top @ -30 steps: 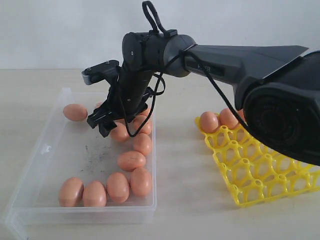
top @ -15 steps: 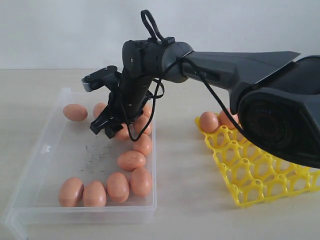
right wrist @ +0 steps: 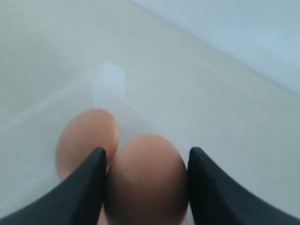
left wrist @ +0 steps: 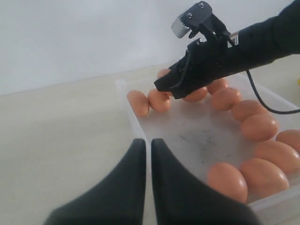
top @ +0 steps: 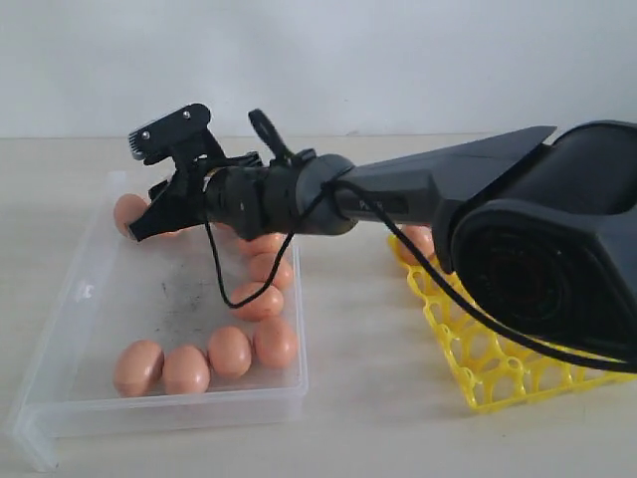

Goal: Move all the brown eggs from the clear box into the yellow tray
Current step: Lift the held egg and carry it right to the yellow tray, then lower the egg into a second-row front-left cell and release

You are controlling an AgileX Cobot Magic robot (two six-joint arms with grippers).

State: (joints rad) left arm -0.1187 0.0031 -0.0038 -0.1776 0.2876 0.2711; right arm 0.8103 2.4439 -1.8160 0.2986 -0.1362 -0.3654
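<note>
Right wrist view, right pincer clamped on brown egg near clear box corner, second egg just beside it, left pincer closed, empty

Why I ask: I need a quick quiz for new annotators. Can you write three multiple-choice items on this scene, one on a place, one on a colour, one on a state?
1. Seen from the exterior view, where in the clear box is the right gripper?
A near right corner
B far left end
C dead centre
2. What colour is the tray?
A yellow
B blue
C white
3. What are the right gripper's fingers doing?
A spread and empty
B gripping the tray
C closed on a brown egg

Answers:
1 B, its tips sit there.
2 A, it is plainly yellow.
3 C, the right wrist view shows the egg pinched between them.
</note>
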